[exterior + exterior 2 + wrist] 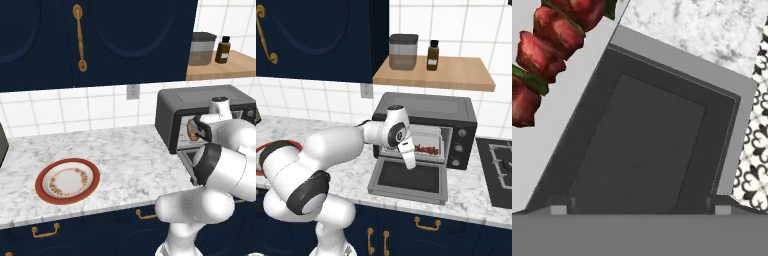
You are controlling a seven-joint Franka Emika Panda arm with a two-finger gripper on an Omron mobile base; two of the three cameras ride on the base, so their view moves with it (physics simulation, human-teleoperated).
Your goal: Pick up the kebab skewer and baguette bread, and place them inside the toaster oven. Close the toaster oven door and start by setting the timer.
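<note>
The white marble worktop (125, 155) carries everything here. On it, at about 3 o'clock in the left base view, sits the dark grey boxy toaster oven (456, 107). Its dark grey drop-down door with a glass window (408, 179) lies flat and open in front, so food can go in through the wide mouth.

The robot's arm reaches over that open door. Its fingers (410, 161) hang just above the door glass, pointing down. They are spread wide apart and hold nothing. I think they are open like this because the food has been let go inside.

The round white plate with a red rim and orange flowers (67, 181) sits at 8 o'clock on the worktop in the left base view, well apart from the oven. It has no food on it.

The short golden-brown baguette bread (191, 129) is inside the oven mouth, toward the oven's left end.

The thin kebab skewer with dark red meat chunks (428, 149) lies on the light tray inside the oven, at 10 o'clock in the hand view.

Both foods look to be in, so shutting the door seems to come next, then the timer.
</note>
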